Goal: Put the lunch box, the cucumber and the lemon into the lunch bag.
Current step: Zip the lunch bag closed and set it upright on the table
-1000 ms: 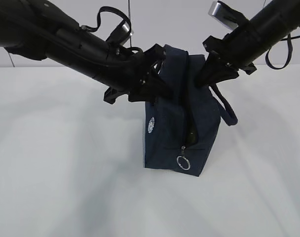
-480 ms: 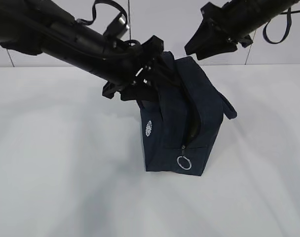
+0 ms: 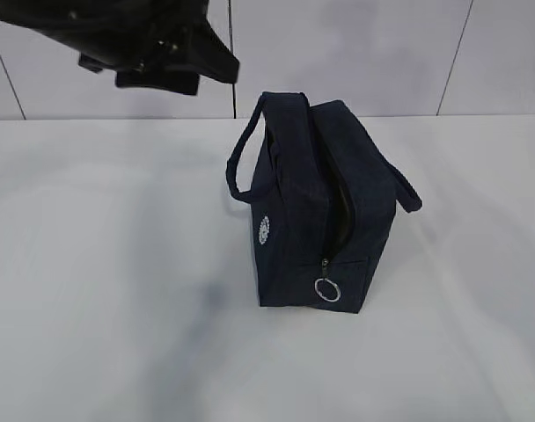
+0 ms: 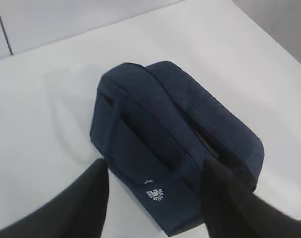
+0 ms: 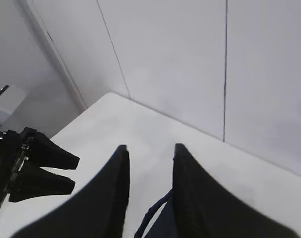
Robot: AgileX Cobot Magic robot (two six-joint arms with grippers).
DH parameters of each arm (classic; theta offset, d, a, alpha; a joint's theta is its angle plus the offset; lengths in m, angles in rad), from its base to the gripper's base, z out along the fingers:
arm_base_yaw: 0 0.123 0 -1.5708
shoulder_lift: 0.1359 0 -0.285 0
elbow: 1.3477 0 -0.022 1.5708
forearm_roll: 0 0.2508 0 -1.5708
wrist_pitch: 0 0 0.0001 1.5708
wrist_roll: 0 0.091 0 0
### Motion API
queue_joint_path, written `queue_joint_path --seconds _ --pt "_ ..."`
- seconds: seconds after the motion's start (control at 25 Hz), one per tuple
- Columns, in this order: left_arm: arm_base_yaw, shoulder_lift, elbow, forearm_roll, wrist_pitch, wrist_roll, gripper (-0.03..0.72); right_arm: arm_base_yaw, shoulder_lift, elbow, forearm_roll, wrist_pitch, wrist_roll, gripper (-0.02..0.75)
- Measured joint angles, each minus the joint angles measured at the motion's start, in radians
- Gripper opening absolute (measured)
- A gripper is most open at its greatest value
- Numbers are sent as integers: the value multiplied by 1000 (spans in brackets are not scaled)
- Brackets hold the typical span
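The dark navy lunch bag (image 3: 316,211) stands on the white table, with its ring pull (image 3: 327,289) low on the near end and the zipper slit partly open above it. One handle loops out to the left and the other hangs to the right. My left gripper (image 3: 206,75) is open and empty, high above and left of the bag. In the left wrist view it (image 4: 155,166) looks down on the bag (image 4: 175,134). My right gripper (image 5: 149,148) is open and empty, high up, with a bag handle (image 5: 153,213) below it. The lunch box, cucumber and lemon are out of view.
The white table (image 3: 100,290) stretches around the bag on all sides. A tiled white wall (image 3: 364,53) stands behind it. The left gripper's fingers (image 5: 39,168) show at the left edge of the right wrist view.
Both grippers have let go of the bag and risen. The right arm has left the exterior view and the left has pulled up and left. The bag's left handle has dropped.
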Motion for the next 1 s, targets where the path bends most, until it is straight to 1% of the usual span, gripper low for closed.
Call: queue_joint_path --seconds 0.08,0.2,0.28,0.44,0.52,0.6,0.72,0.88,1.0 --pt "0 -48 0 87 -7 0 428 0 -77 0 0 -22 -15 235" --pt "0 -113 0 171 -12 0 425 0 -194 -4 -26 -35 -23 232" --pt "0 -150 0 213 -13 0 425 0 -275 -9 -69 -35 -25 231" --pt "0 -203 0 264 -9 1 425 0 -426 -3 -140 -25 -21 231" --pt "0 -221 0 274 -2 1 425 0 -508 38 -159 -25 -19 231" --pt "0 -240 0 276 10 2 423 0 -605 120 -178 -35 -19 230" --pt "-20 -271 0 297 19 2 414 0 -752 323 -188 -89 -19 230" --pt "-100 -319 8 343 21 2 407 0 -952 617 -193 -198 -32 230" --pt "-170 -363 55 358 2 2 405 0 -1081 814 -193 -253 -42 230"
